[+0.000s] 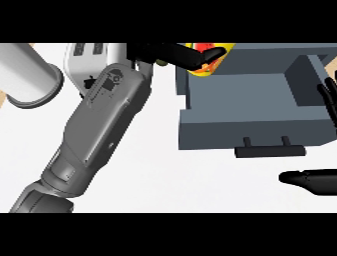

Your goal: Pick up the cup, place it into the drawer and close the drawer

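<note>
White counter, grey drawer pulled open on it. Left hand has its fingers curled round the cup, holding it over the drawer's back-left corner. Cup is yellow with red, looks glossy; mostly hidden by the fingers. Right hand rests by the right edge, fingers straight. Pick looks done; release and close are left. Drawer is boxy, matte, with a dark bar handle. Pale cylinder at far left.
</note>
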You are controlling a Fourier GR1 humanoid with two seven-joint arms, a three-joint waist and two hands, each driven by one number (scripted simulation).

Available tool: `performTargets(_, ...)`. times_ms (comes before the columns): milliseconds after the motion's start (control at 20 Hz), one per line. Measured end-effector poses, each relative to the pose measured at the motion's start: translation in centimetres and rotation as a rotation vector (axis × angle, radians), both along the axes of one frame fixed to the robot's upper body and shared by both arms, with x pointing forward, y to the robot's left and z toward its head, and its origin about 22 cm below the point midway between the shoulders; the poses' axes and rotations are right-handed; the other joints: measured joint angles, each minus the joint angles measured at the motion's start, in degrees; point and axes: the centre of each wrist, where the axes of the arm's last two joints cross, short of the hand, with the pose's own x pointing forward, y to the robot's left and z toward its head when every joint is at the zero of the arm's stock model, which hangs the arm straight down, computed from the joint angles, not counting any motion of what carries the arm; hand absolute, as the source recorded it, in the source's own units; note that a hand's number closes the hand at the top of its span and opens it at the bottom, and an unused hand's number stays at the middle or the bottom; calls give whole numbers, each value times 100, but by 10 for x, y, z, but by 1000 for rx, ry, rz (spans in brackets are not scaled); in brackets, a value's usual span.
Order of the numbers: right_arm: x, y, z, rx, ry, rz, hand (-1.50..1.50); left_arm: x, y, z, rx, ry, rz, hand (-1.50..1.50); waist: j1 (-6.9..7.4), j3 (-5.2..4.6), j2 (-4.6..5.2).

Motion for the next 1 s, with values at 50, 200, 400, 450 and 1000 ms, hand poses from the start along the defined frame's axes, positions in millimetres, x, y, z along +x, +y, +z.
performTargets(50, 1, -1, -2, 2, 1, 4, -150, 3, -4, 1, -2, 15, 2, 150, -17, 0, 6)
performTargets(200, -1, 1, 2, -1, 2, 7, -150, 6, -16, 2, 9, 54, 10, 150, -45, 0, 10)
performTargets(400, 1, 0, 0, -3, 2, 13, -150, 9, -25, -9, 42, 89, 30, 150, -93, 1, 23)
performTargets(450, 0, 0, 0, -4, 1, 14, -150, 8, -28, -12, 54, 95, 31, 150, -105, 1, 23)
performTargets(1000, 6, 1, -2, -8, -11, 32, -150, 6, -42, -35, 199, 156, 65, 150, -229, 4, 53)
